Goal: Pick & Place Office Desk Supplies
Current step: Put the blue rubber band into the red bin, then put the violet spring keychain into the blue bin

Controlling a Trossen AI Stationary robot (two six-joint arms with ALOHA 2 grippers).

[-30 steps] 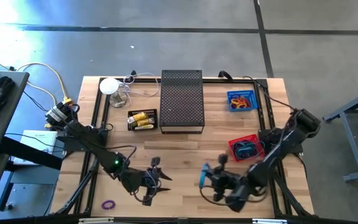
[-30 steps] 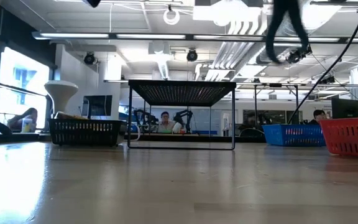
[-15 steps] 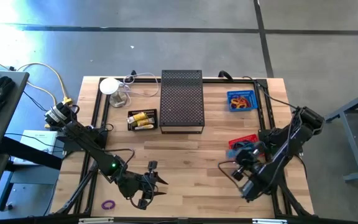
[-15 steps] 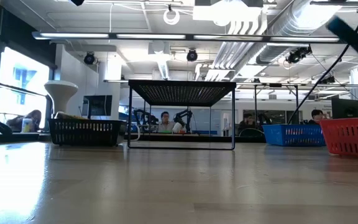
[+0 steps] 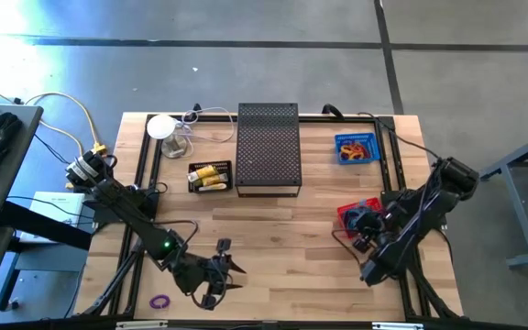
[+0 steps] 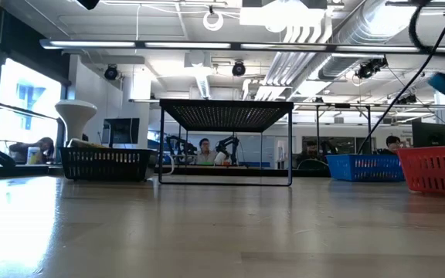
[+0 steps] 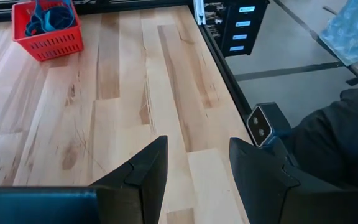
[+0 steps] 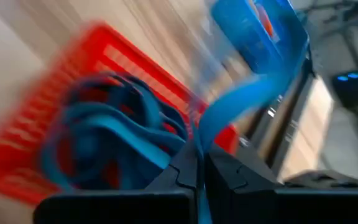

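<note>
The right wrist view is smeared by motion blur: the red plastic mesh basket (image 8: 104, 81) and the tangle of blue bands (image 8: 98, 143) inside it show only as streaks, and the blue plastic basket (image 8: 260, 31) beyond is cut off by the picture's edge. In the high view the right hand (image 5: 365, 229) is a dark mass over the red basket (image 5: 348, 213) on the right of the tabletop (image 5: 282, 247), hiding most of its contents. The small purple loop (image 5: 159, 302) at the near left and the yellow pieces in the black mesh tray (image 5: 210, 176) are too small to make out.
</note>
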